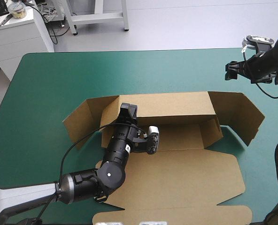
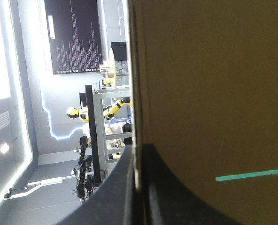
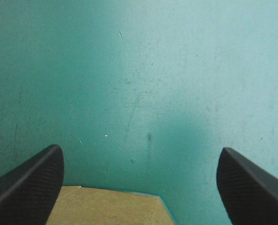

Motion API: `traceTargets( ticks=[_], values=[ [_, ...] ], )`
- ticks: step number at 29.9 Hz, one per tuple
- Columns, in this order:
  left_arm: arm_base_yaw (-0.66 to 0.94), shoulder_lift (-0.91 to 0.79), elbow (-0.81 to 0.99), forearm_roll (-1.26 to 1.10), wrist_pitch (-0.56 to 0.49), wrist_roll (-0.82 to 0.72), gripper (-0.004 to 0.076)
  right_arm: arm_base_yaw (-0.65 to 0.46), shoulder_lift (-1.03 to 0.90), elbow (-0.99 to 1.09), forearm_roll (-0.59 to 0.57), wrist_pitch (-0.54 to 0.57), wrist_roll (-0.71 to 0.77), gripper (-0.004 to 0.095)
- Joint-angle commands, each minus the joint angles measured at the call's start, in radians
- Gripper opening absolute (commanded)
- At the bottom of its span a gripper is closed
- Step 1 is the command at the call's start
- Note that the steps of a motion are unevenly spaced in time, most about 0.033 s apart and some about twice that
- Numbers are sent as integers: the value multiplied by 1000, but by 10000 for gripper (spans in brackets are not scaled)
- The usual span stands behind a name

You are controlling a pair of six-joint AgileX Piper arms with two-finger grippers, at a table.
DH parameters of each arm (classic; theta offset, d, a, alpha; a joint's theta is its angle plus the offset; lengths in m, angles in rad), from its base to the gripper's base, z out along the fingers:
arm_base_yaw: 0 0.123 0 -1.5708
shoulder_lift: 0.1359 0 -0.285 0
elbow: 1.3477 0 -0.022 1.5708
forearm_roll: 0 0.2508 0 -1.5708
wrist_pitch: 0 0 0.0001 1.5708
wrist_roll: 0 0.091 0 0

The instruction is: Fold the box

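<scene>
Box (image 1: pixel 186 138) in the middle of the counter (image 1: pixel 54 84), half made: long back wall (image 1: pixel 176 104) up, side flaps (image 1: pixel 244 115) sticking out at both ends, lid (image 1: pixel 176 180) flat on the near side. Left fingers (image 2: pixel 176 201) nearly shut, pinching the board at the left end of that back wall. Right fingers (image 3: pixel 31 185) wide apart, holding nothing, up over the bare teal-green cover near the right flap, with one corner of brown board just under them. Looks like the step of bringing the right fingers to the right flap while the left ones hold the box still. To do it well: keep the pinch tight, but not so tight as to dent the board. Turn the flap along its crease, slowly, never across it. Watch the back wall and stop at any lean or drop. Better to keep the left fingers still to steady the other end, so as not to drag the whole box across the counter. Push the end piece all the way into its place. Let go only once tucked in and standing alone.
</scene>
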Motion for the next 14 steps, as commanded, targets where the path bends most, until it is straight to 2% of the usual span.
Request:
traceTargets(
  ticks=[1, 14],
  values=[
    [-3, -33, -23, 73, 43, -6, -10, -6, -73, -7, 5, 13, -7, 810],
    [-3, -31, -23, 62, 46, -6, -10, -14, -132, 231, -1, 11, -54, 809]
  ],
)
